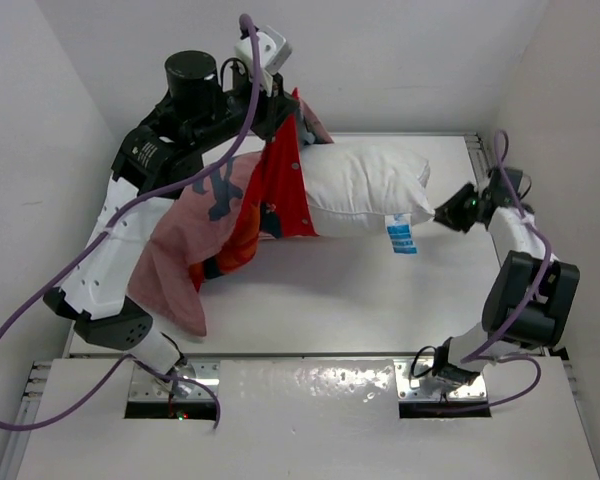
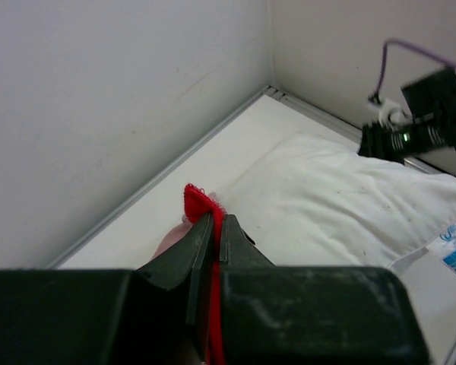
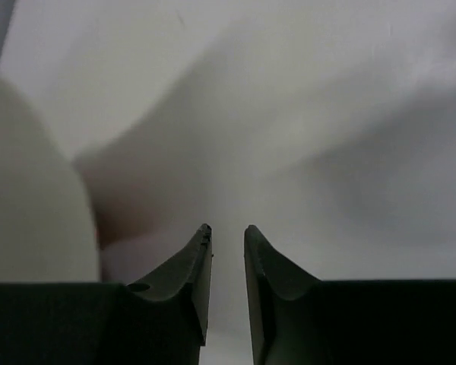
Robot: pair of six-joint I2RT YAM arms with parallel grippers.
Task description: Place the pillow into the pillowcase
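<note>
The white pillow (image 1: pixel 365 185) lies across the back of the table, its left end inside the red pillowcase (image 1: pixel 275 195). The pillowcase's pinkish inside (image 1: pixel 175 270) drapes down to the left. My left gripper (image 1: pixel 290 108) is raised above that end, shut on the pillowcase's red edge (image 2: pixel 197 201); the left wrist view looks along the pillow (image 2: pixel 342 205). My right gripper (image 1: pixel 442 213) sits at the pillow's right end. In the right wrist view it (image 3: pixel 226 228) has a narrow gap between its jaws, with the blurred white table top (image 3: pixel 304 152) filling the view just past the tips.
A blue-and-white tag (image 1: pixel 401 238) hangs from the pillow's near right edge. White walls enclose the table on the left, back and right, with a metal rail (image 2: pixel 167 171) along the back. The arm bases (image 1: pixel 435 380) stand on a shiny plate at the near edge.
</note>
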